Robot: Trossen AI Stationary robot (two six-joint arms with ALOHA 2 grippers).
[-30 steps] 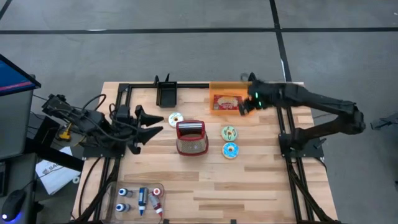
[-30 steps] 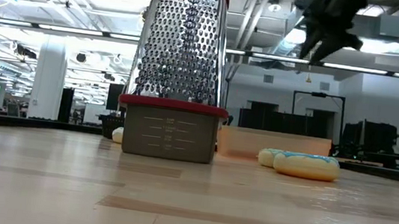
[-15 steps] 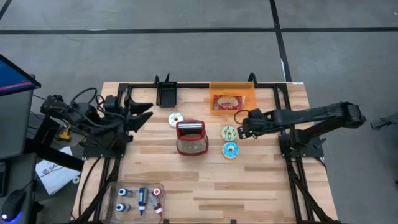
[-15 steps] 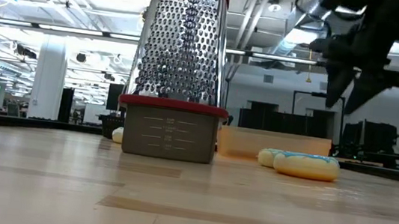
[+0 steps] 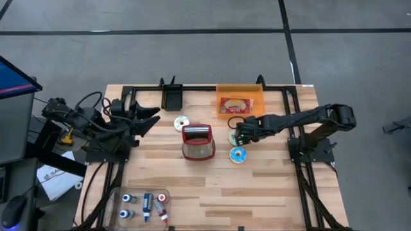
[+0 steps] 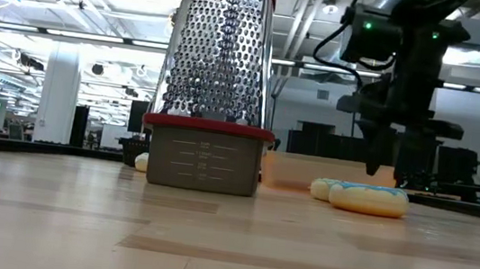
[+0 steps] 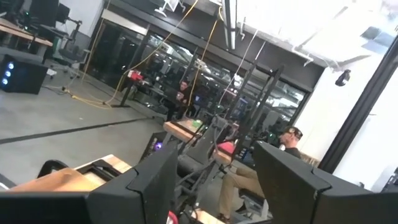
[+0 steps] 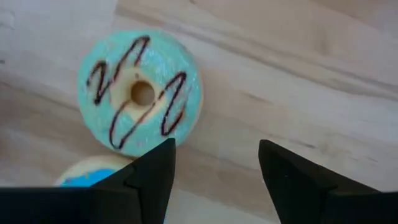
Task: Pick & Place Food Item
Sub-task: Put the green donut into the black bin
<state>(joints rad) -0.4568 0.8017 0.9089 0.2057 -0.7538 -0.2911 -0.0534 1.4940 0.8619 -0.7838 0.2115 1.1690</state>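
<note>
A pale green donut with dark drizzle [image 8: 140,93] lies flat on the wooden table, right of centre [image 5: 235,136]. A blue-iced donut [image 5: 237,154] lies flat just nearer, also showing in the low view [image 6: 369,198]. My right gripper [image 5: 239,131] stands open, pointing down, low over the table beside the green donut [image 8: 214,177]. Its fingers [image 6: 374,154] hang above the two donuts and touch nothing. My left gripper [image 5: 151,119] is open and raised at the table's left, facing the room [image 7: 214,180].
A metal grater with a red base [image 5: 198,142] stands mid-table and fills the low view [image 6: 215,86]. A third donut [image 5: 182,122] lies left of it. An orange tray [image 5: 221,93] with a packet [image 5: 234,104] and a black bin [image 5: 171,97] sit at the far edge. A clear tray of bottles [image 5: 144,205] is near left.
My right gripper has come from over the orange tray at the far edge toward the near edge and the left. It has sunk steeply and tipped to point down over the donuts. My left gripper has drawn back a little toward the table's far left.
</note>
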